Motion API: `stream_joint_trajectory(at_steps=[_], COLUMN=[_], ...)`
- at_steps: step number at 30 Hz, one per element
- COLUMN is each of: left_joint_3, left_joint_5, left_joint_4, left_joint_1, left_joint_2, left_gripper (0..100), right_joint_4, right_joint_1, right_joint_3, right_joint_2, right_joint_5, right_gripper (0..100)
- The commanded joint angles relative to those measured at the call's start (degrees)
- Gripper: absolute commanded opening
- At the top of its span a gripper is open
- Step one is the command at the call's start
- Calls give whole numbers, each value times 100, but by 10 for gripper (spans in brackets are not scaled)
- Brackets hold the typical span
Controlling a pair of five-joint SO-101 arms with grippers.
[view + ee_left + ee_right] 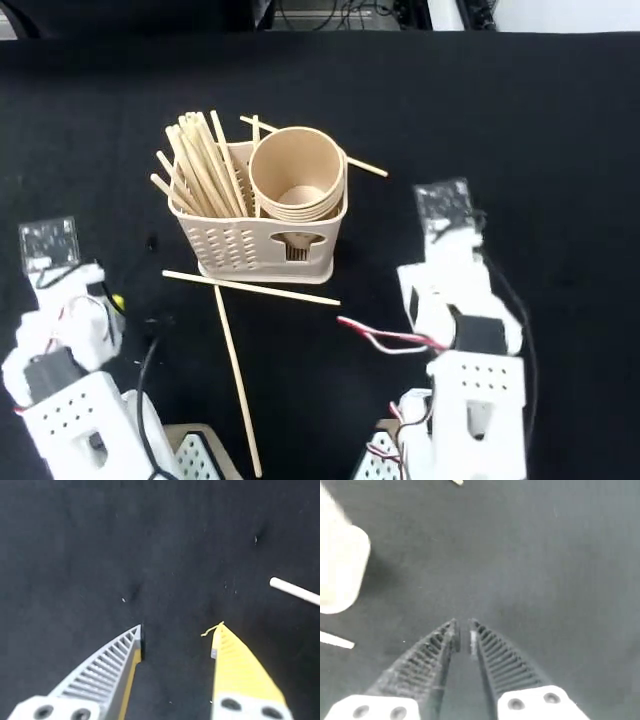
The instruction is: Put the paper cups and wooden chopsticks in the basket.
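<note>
My left pincer (177,636) hangs open over the black cloth (100,540), with a loose wooden chopstick (295,590) just off its yellow finger. My right pincer (463,631) is closed on nothing. Between them stands the basket (255,245), holding stacked paper cups (297,170) and a chopstick bundle (200,165).
</note>
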Motion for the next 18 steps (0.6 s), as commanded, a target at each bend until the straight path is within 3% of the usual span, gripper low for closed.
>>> stream_joint_trajectory(at_steps=[1,4,10,18], left_joint_3=[725,1209,1464,1684], left_joint_5=[149,-158,-255,-273], left_joint_4=[-167,-299,202,659], left_joint_1=[48,-136,-268,-312], left_joint_2=[-404,-809,-1802,-2611], left_gripper=[231,228,228,227], right_joint_4=[158,176,202,677], right_joint_1=[-220,-299,-510,-633], right_joint_3=[-1429,-2299,-4277,-6791], right_joint_2=[884,2185,4980,7521], right_joint_5=[580,985,1705,2374], right_gripper=[96,121,189,250])
